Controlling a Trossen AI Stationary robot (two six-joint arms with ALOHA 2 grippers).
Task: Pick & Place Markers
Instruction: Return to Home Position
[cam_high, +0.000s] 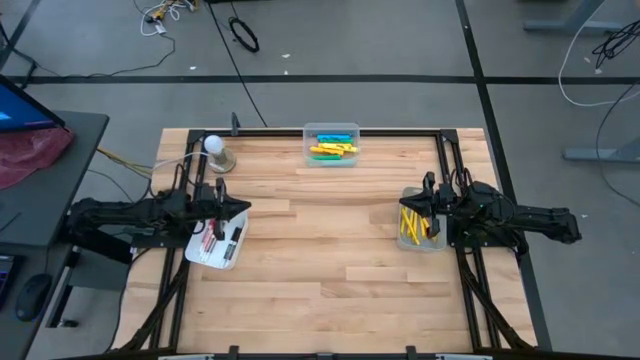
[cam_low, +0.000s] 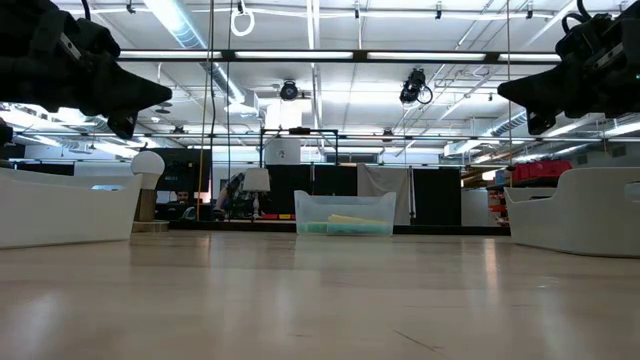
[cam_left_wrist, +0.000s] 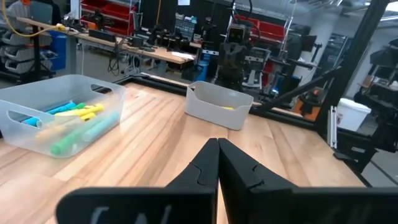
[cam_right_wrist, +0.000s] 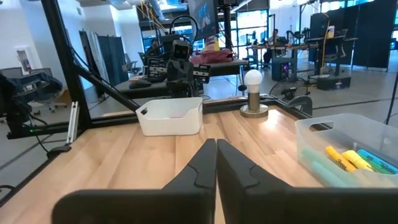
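Left gripper (cam_left_wrist: 217, 163), clenched empty, hangs over the nine-o'clock white bin (cam_high: 222, 262) of red and black markers (cam_high: 212, 238). Highlighters (cam_high: 333, 150) lie in the twelve-o'clock transparent bin (cam_high: 331, 127); yellow pens (cam_high: 410, 226) sit in the three-o'clock gray bin (cam_high: 422, 246) under the clenched, empty right gripper (cam_right_wrist: 216, 163). Sorting looks done.

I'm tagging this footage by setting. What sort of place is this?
Most likely a robotics lab or workshop: a dark left arm and right arm sit at either side of a light wooden table, there are workbenches crowded with equipment, and overhead is an exposed ceiling with strip lights.
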